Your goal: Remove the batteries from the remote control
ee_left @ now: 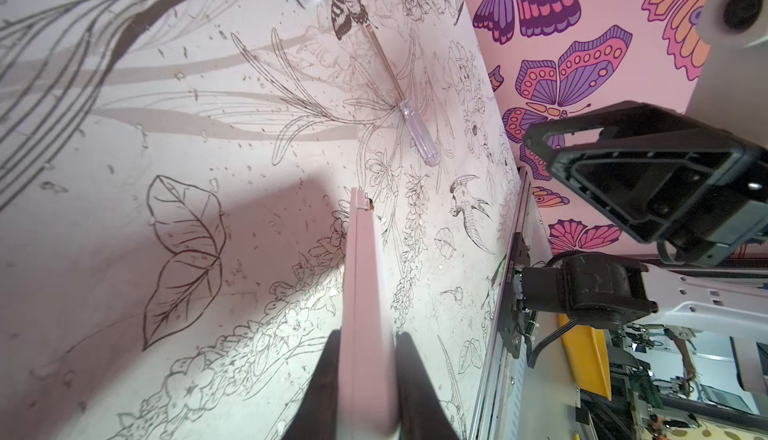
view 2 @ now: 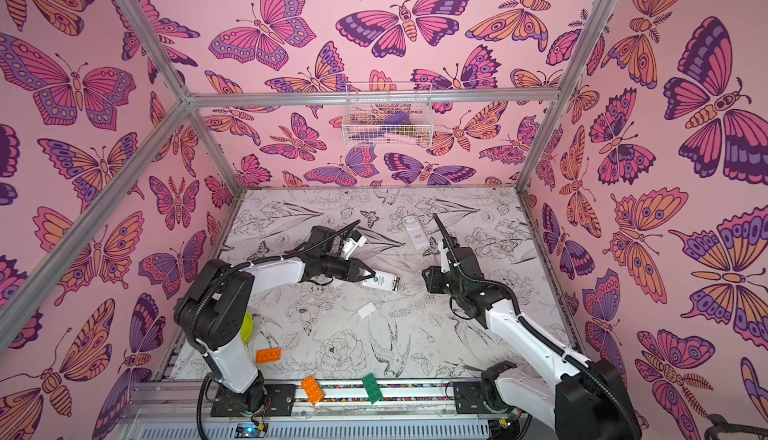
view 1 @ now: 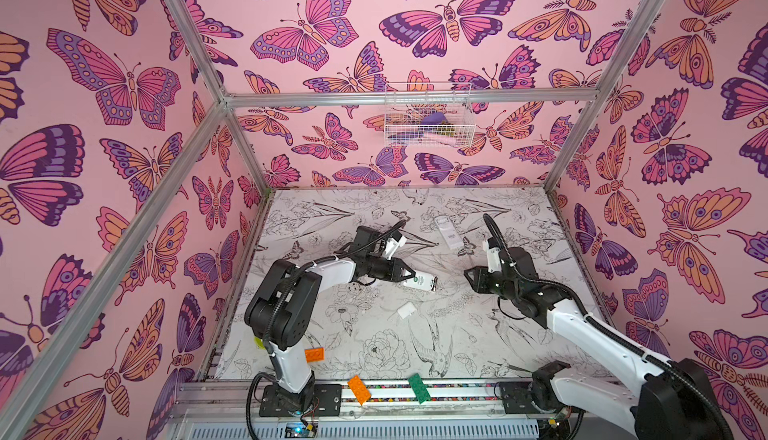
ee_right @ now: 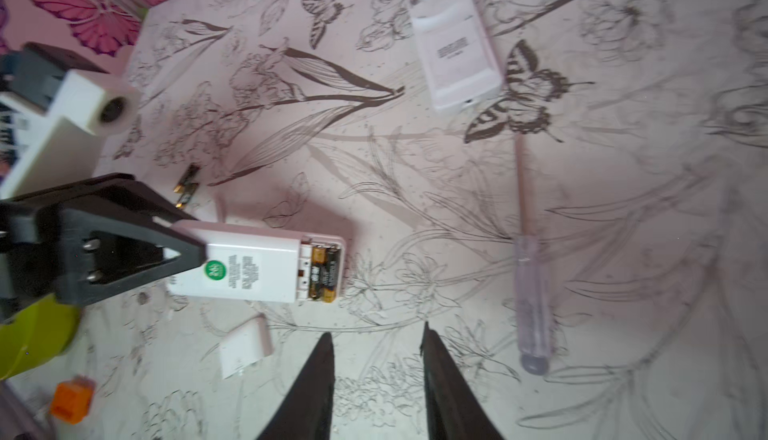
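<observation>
The left gripper [view 1: 409, 276] clamps the remote [view 1: 423, 283], centre of both top views
left arm stretches rightward; two batteries [ee_right: 326, 270] lie in the remote's open bay; right arm bends in from the lower right, right gripper [ee_right: 376, 336] aimed at the remote, fingers parted, empty.

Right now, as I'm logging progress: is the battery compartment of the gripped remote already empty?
No: the right wrist view shows two batteries lying in the open compartment of the remote in the left hand.
</observation>
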`<state>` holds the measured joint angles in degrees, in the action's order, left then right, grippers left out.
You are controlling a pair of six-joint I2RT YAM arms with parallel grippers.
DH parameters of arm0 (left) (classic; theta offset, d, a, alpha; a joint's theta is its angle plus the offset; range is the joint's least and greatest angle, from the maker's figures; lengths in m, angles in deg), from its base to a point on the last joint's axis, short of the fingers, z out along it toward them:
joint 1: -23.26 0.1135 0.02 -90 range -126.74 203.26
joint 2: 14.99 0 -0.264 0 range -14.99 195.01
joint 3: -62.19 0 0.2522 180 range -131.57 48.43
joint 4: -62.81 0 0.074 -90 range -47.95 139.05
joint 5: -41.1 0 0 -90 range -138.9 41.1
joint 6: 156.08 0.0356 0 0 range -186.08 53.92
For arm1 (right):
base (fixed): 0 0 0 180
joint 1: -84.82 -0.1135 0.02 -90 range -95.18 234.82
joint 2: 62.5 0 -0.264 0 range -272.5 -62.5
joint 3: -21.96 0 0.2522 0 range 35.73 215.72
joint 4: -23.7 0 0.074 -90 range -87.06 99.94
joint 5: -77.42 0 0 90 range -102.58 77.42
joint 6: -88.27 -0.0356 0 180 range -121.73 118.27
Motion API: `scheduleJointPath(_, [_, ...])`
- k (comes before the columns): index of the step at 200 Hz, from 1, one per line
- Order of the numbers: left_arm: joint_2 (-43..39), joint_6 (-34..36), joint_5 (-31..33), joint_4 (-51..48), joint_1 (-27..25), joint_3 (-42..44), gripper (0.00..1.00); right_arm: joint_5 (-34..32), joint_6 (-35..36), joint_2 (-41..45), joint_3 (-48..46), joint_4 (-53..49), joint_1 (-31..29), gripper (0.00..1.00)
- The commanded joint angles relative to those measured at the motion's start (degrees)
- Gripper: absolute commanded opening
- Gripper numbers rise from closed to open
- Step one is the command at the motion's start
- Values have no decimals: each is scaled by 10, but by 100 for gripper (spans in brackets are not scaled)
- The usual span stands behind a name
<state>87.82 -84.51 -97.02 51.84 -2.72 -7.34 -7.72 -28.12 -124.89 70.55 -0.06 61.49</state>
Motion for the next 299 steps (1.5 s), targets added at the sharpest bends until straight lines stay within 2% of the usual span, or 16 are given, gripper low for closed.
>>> scheduleJointPath(1, [14, -33, 10, 15, -5, 10, 0, -81, 22, -10, 31, -99, 8, 41])
scheduleJointPath(27, [11, -27, 24, 17, -10, 18, 1, -79, 30, -42, 39, -98, 12, 48])
scheduleJointPath(52, [11, -19, 53, -1, -7, 16, 13, -76, 35, -75, 46, -89, 12, 51])
scheduleJointPath(64, [15, -19, 64, 3, -7, 19, 22, -75, 39, -97, 47, -75, 14, 52])
scheduleJointPath(78, [21, -15, 73, -3, -4, 16, 26, -71, 43, -123, 57, -74, 18, 52])
scheduleJointPath(139, [28, -3, 98, -26, 26, 4, 33, -49, 56, -185, 82, -67, 22, 52])
scheduleJointPath(180, [36, 24, 120, -59, 39, -19, 44, -47, 59, -218, 90, -69, 23, 52])
scheduleJointPath(234, [8, 54, 148, -67, 46, -13, 62, -55, 67, -239, 85, -60, 25, 51])
scheduleJointPath(242, [4, 64, 152, -67, 46, -11, 68, -54, 68, -242, 82, -55, 26, 50])
scheduleJointPath(253, [1, 74, 158, -68, 46, -12, 81, -53, 69, -249, 83, -54, 27, 49])
scheduleJointPath(260, [-4, 81, 161, -74, 46, -13, 85, -52, 70, -253, 87, -59, 28, 49])
scheduleJointPath(299, [-32, 166, 188, -85, 33, -11, 88, -50, 76, -262, 84, -48, 30, 43])
